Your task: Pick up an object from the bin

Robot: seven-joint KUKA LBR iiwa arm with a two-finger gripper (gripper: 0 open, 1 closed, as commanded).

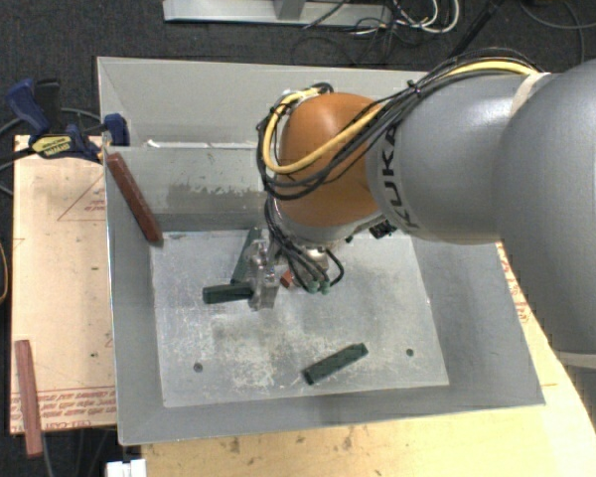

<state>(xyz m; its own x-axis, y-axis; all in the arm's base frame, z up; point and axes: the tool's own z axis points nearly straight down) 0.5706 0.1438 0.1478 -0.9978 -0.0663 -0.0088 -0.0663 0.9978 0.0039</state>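
The step in hand looks like the grasp on the dark green bar (226, 293), which lies flat on the floor of the bin (387, 296) a little left of centre, with its right end at the tip of the tool. To do it well, the jaws should straddle the bar across its narrow width, not along its length, and settle low enough to catch its sides before they close. A grip this near one end would likely let the bar tip on the lift, so a hold nearer its middle seems safer, followed by a straight rise. Whether the jaws stand wide, narrow or on the bar cannot be told, since the wrist hides them from above. A second dark green bar (335, 363) lies well apart toward the near edge, and a brown strip (134, 199) leans on the left wall. The arm (477, 157) reaches in from the right, with its orange cover (323, 162) over the bin's middle and the tool pointing steeply down at the floor.
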